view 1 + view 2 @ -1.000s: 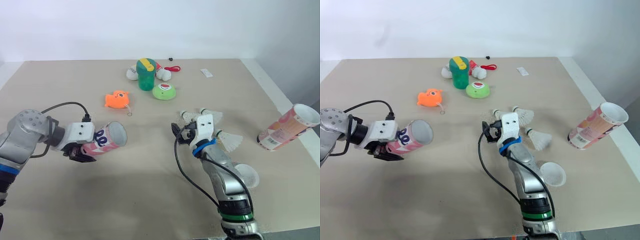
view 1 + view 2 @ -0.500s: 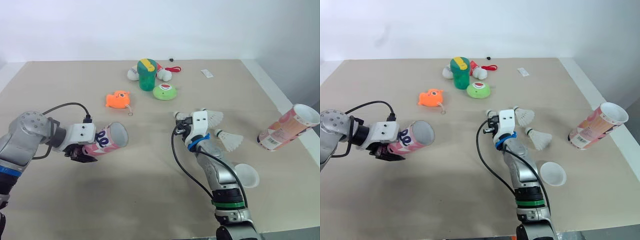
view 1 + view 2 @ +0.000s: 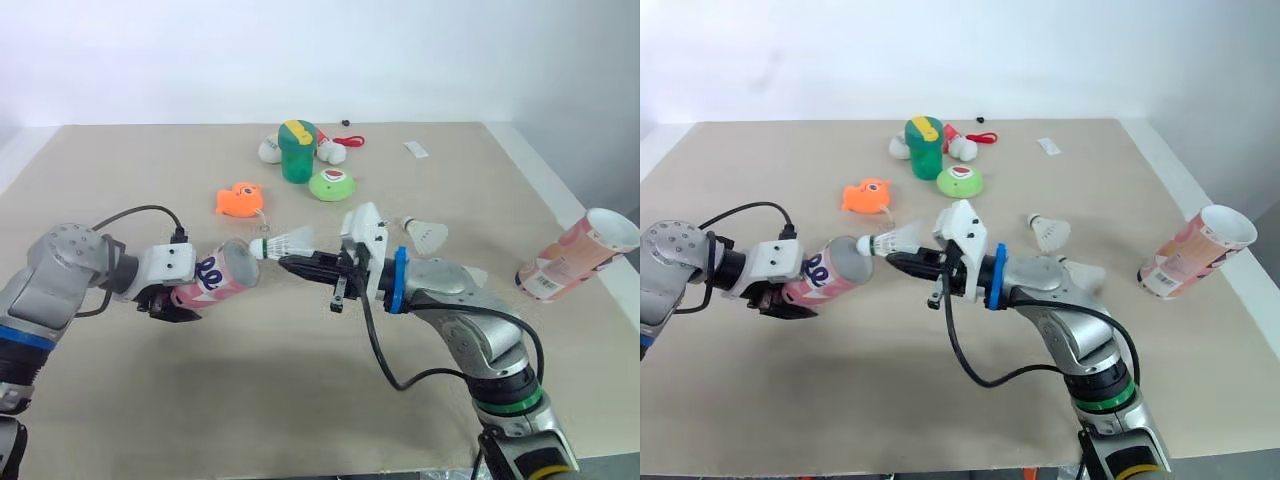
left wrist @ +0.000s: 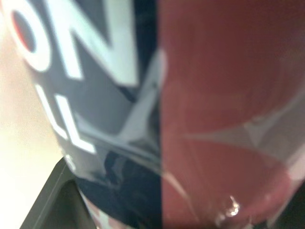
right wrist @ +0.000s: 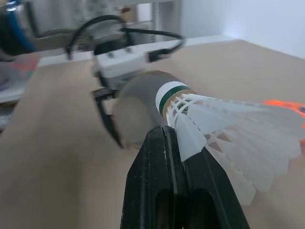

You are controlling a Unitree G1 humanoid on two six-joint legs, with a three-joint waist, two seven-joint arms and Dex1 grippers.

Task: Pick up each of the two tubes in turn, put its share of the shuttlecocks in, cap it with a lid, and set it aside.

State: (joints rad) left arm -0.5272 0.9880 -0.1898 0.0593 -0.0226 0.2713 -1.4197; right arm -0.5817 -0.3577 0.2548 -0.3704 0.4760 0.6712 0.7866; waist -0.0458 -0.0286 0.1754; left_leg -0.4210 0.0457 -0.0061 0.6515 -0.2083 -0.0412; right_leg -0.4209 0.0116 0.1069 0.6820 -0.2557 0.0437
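One shuttlecock [image 3: 285, 242], pinched in the right end effector [image 3: 297, 263], should go cork-first, centred on the tube [image 3: 215, 282] the left end effector [image 3: 172, 302] clamps.

table [image 3: 250, 400]: beige matte top | wall [image 3: 200, 50]: plain white, behind far edge

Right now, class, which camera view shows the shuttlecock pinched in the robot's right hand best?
The right wrist view: the shuttlecock is close up, cork band and feathers plain, pinched by the right hand. Both eye views show it small, cork toward the tube mouth. The left wrist view looks at the tube's wall.
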